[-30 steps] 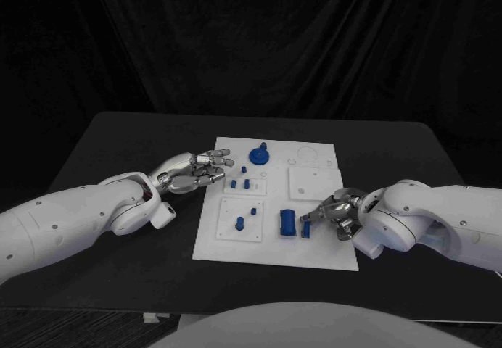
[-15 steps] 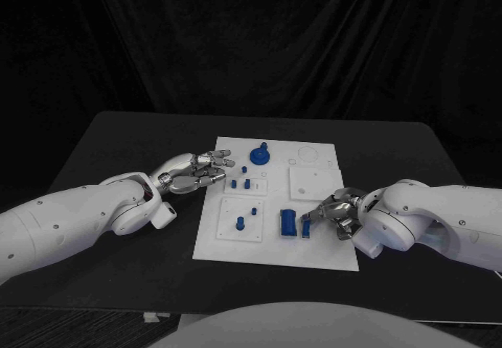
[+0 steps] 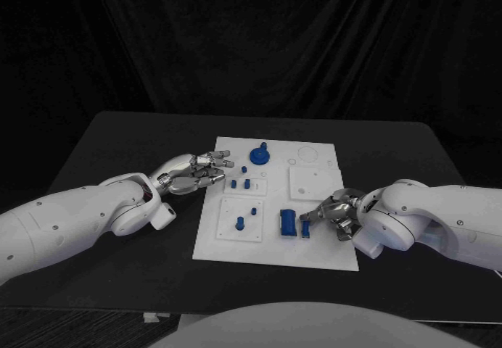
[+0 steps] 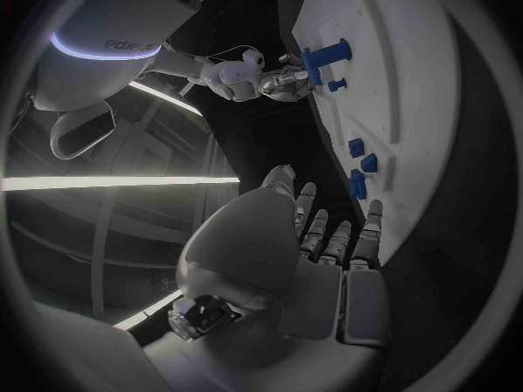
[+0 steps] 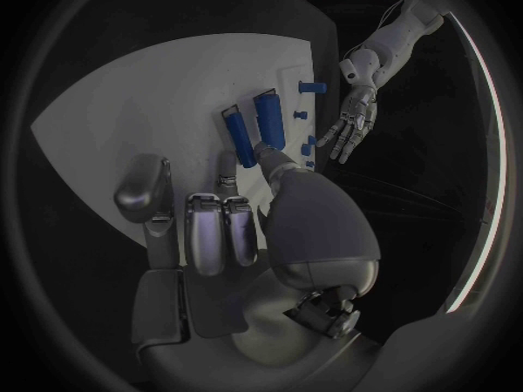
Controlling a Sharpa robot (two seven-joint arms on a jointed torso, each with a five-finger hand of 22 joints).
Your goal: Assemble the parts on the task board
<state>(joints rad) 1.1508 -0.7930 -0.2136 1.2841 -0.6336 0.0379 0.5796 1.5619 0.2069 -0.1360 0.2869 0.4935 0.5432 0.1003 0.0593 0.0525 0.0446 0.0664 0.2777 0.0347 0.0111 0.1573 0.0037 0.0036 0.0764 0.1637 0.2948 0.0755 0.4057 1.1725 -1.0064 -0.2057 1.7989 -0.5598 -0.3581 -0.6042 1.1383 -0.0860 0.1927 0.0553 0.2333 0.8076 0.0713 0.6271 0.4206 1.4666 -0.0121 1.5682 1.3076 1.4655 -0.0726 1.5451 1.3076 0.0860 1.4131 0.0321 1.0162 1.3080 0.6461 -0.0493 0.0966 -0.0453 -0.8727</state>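
The white task board [image 3: 314,250] lies mid-table. On its near right part lie a thick blue block [image 3: 286,222] and a slim blue bar [image 3: 305,229] side by side. My right hand [image 3: 333,213] is at the bar's far end, which sits pinched between thumb and a finger; the right wrist view shows the slim bar [image 5: 238,136] and the block [image 5: 269,122]. My left hand [image 3: 194,172] hovers at the board's left edge with fingers apart, holding nothing, short of small blue pegs [image 3: 244,171]. The left wrist view shows those pegs [image 4: 360,161] beyond my fingertips [image 4: 327,235].
A round blue piece with a knob [image 3: 260,154] stands at the board's far side. Two small blue pieces [image 3: 241,185] and two blue pegs [image 3: 239,223] stand in the left panels. Bare black table [image 3: 125,145] surrounds the board.
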